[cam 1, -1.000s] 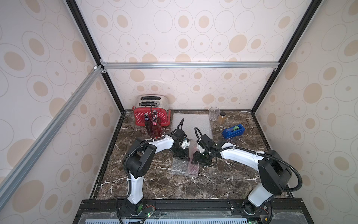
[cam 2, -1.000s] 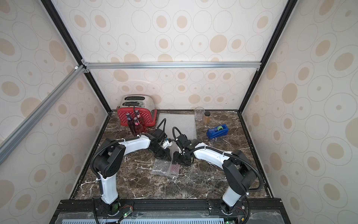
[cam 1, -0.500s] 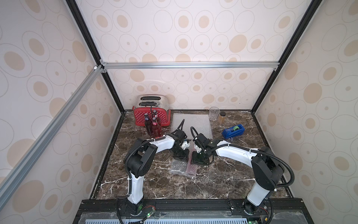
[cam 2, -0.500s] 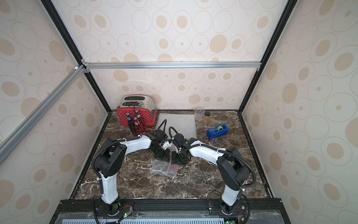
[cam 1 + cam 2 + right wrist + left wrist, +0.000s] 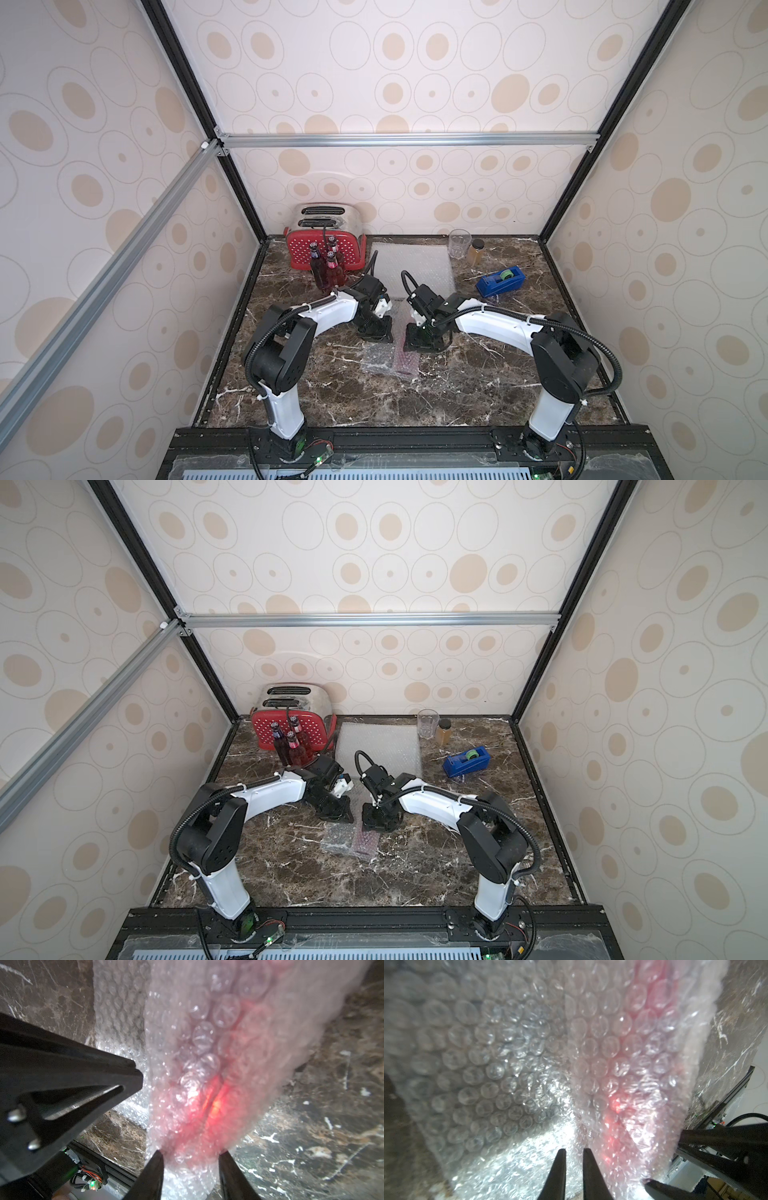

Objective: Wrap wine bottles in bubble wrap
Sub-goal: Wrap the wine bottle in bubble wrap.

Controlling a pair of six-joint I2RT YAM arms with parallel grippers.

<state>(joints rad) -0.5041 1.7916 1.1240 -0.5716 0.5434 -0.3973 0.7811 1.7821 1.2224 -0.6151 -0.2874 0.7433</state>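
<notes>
While three bottles are left standing unwrapped at the left rear against the red rack, one bottle is laid at table centre, partly rolled in wrap, with a loose flap left on its left side. The flap lies unpinched under the nearly closed left gripper. The rolled bottle is clamped on both sides by the right gripper. No tape is seen applied. A spare sheet is laid behind; glass, jar and tape dispenser are parked right rear, well apart. Nothing is judged to block, though the grippers are crowded.
</notes>
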